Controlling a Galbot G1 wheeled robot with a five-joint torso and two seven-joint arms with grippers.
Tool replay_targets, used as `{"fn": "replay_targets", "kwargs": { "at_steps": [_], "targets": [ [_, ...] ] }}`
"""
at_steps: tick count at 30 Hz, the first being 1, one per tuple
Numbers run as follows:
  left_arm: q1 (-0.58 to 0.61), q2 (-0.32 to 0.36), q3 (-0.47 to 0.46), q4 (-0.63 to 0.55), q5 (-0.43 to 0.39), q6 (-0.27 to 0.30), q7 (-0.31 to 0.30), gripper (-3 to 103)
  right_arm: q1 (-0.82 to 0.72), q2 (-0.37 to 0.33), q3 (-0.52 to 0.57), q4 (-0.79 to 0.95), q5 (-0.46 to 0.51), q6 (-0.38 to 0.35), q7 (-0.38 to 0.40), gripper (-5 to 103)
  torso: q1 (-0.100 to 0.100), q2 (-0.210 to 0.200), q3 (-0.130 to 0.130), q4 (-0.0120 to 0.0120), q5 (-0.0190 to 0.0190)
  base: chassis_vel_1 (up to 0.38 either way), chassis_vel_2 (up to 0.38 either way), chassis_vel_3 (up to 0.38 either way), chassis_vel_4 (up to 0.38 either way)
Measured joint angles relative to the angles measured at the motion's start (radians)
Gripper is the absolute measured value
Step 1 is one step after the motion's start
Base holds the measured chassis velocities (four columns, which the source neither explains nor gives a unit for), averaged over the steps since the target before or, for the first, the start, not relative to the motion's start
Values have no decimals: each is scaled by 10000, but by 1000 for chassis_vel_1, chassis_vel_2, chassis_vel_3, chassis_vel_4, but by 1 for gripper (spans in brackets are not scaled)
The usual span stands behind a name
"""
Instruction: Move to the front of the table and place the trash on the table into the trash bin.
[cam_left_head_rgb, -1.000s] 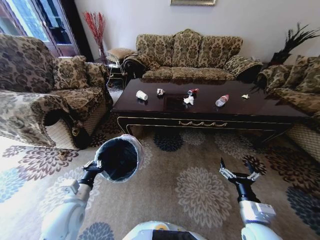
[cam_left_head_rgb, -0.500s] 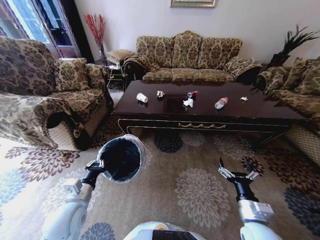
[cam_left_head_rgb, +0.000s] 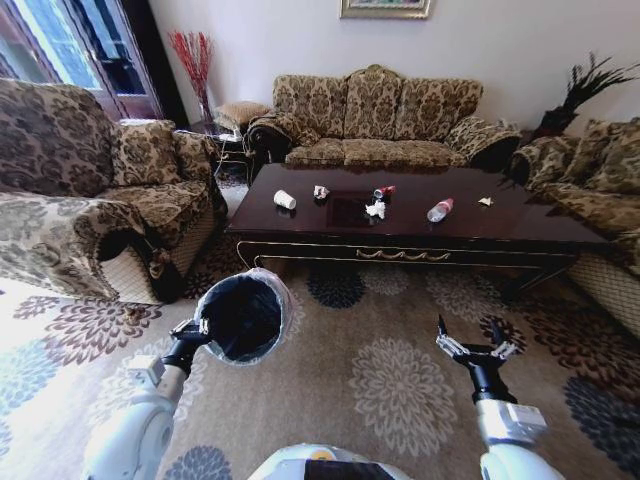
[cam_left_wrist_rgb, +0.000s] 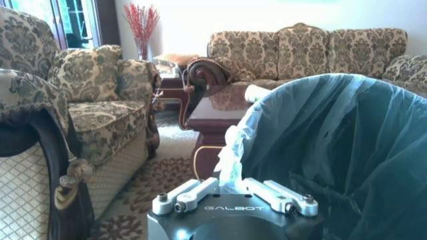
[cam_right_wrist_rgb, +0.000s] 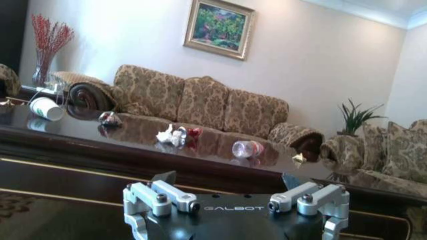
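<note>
Left gripper (cam_left_head_rgb: 195, 333) is clamping the rim of the trash bin (cam_left_head_rgb: 240, 316), so you're carrying it low over the floral carpet (cam_left_head_rgb: 400, 385), well short of the table (cam_left_head_rgb: 520, 228). In the left wrist view its fingers (cam_left_wrist_rgb: 190, 194) are pinching the bin's (cam_left_wrist_rgb: 347, 150) whitish liner at the rim. Right gripper (cam_left_head_rgb: 470, 342) is hanging w/ fingers spread wide, holding nothing, over the carpet on your right side; the right wrist view shows it (cam_right_wrist_rgb: 233, 197) facing the table's front edge.

You're looking at a glossy dark table top w/ a gold-trimmed apron. Trash is lying along its middle strip:
- paper cup (cam_left_head_rgb: 285, 199) on its side, nr the left end
- small wrapper (cam_left_head_rgb: 321, 191) just right of the cup
- red can (cam_left_head_rgb: 383, 189) nr the centre, toward the far edge
- white paper wad (cam_left_head_rgb: 377, 208) just in front of the can
- clear bottle (cam_left_head_rgb: 439, 209) on its side, right of centre
- tiny scrap (cam_left_head_rgb: 486, 201) toward the right end

Room: patterned sofa (cam_left_head_rgb: 375, 115) is sitting behind the table, an armchair (cam_left_head_rgb: 90, 190) off its left end, another seat (cam_left_head_rgb: 600, 180) off its right end. Red branches in a vase (cam_left_head_rgb: 193, 60) are standing in the far left corner, a dark plant (cam_left_head_rgb: 585, 90) far right, and a framed picture (cam_right_wrist_rgb: 219, 29) is hanging on the wall above the sofa.
</note>
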Motion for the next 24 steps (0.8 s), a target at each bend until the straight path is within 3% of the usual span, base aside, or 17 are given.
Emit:
{"fn": "replay_targets", "kwargs": {
  "at_steps": [15,24],
  "targets": [
    [-43,53,40,24,-154,45,14,1,23,24,-9,-42,-16,-36,-123,100,233,654,421,0,0,0,0,0,0],
    [-19,50,147,-55,-120,-26,76,1,-4,67,-23,-77,7,-58,-187,100,299,837,540,0,1,0,0,0,0]
  ]
}}
